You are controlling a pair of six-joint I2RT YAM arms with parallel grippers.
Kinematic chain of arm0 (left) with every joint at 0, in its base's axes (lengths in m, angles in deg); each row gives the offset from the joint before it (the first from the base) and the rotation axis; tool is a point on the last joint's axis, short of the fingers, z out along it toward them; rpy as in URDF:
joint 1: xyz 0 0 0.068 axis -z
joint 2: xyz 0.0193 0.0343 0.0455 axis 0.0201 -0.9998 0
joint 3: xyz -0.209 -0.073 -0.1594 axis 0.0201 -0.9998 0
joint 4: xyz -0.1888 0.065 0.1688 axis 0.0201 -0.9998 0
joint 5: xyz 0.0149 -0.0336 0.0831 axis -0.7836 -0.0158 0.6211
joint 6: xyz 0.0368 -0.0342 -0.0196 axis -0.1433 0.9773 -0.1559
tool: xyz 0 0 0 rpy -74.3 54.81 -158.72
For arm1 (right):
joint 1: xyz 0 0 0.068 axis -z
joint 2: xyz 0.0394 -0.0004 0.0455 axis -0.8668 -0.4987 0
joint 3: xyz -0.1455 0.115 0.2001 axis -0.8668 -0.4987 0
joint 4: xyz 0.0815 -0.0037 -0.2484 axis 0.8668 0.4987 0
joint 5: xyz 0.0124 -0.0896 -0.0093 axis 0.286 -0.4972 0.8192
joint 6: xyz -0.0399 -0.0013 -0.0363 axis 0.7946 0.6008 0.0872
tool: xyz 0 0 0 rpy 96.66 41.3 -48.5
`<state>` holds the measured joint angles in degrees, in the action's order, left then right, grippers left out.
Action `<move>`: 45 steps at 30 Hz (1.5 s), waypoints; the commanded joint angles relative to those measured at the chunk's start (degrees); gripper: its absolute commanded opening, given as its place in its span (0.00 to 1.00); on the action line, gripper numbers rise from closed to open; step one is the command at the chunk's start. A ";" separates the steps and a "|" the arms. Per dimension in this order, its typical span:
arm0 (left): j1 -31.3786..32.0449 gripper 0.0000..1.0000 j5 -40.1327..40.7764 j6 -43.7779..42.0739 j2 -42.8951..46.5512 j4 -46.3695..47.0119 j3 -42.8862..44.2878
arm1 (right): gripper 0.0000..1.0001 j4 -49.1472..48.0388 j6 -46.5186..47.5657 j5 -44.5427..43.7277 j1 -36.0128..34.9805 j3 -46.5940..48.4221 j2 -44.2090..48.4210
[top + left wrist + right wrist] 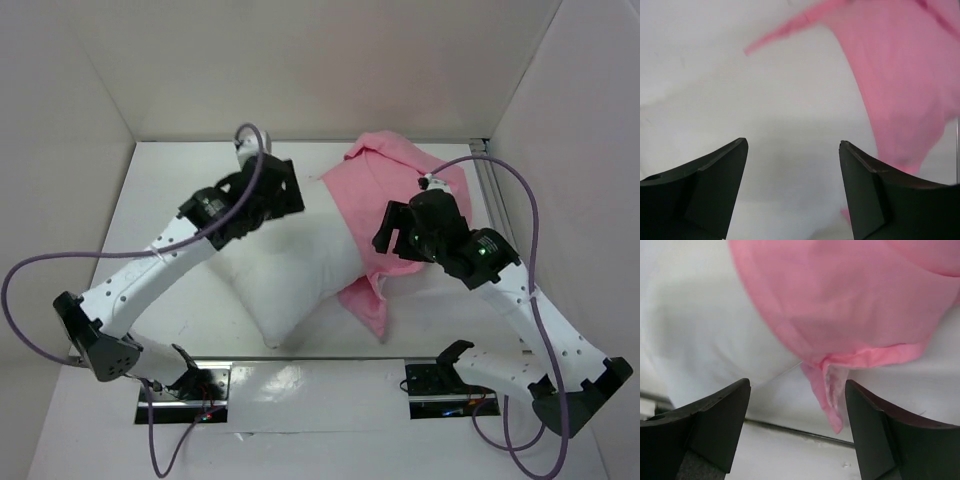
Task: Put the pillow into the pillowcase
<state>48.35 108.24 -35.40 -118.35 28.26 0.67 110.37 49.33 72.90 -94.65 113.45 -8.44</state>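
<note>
Both left claw (793,143) and right claw (797,383) gape well above the pillow (290,272).

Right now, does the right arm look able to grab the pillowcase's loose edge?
Probably yes. The right gripper hangs open well above the pillowcase. The hem lies on the pillow and shows between the open fingers in the wrist view. Nothing covers it.

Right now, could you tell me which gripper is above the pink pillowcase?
The right gripper; it is over the pillowcase edge, the left gripper over bare white pillow.
</note>
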 commanded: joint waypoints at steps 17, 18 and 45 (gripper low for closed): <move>-23.14 0.71 -23.11 -13.68 -18.14 10.62 -3.36 | 0.16 -24.28 -4.39 4.41 14.79 -4.65 -24.86; -21.55 0.70 -24.69 -12.98 -15.24 11.41 -6.09 | 0.16 -24.28 -3.32 3.88 14.79 -2.46 -26.90; -15.92 0.86 -36.47 3.02 22.76 18.44 -47.40 | 1.00 3.39 17.53 -31.44 -26.78 9.78 -30.26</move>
<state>30.72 75.63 -36.45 -99.14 40.59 -43.31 107.42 68.28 50.84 -122.17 124.20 -39.61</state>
